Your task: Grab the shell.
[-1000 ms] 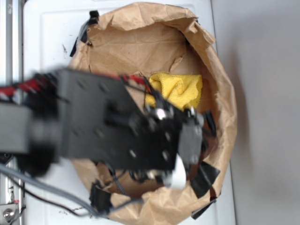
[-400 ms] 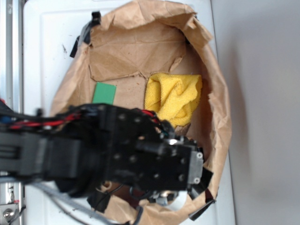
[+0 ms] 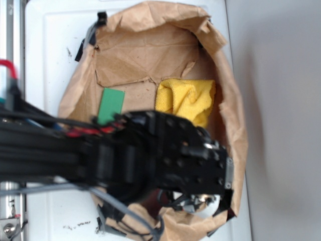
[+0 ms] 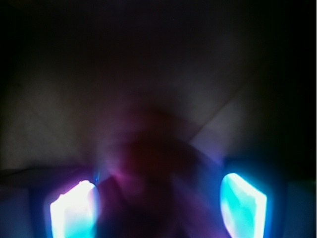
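Observation:
The shell does not show clearly in either view. In the exterior view the black arm and gripper head [image 3: 200, 173] cover the near right part of the brown paper bag's floor [image 3: 145, 60]. The wrist view is dark and blurred. There my gripper [image 4: 157, 201] is open, its two glowing fingertips [image 4: 74, 208] standing far apart low in the frame. A dim reddish-brown blur [image 4: 148, 163] lies between and just beyond them, close to the paper floor. I cannot tell whether that blur is the shell.
A crumpled yellow cloth [image 3: 186, 99] lies in the bag just beyond the gripper head. A green card [image 3: 110, 104] lies left of it. The bag's rolled paper rim [image 3: 235, 125] rises close on the right. Cables [image 3: 50, 130] trail left over the white surface.
The arm has shifted toward the near right edge of the bag and lower in the exterior view, uncovering the green card and more of the yellow cloth.

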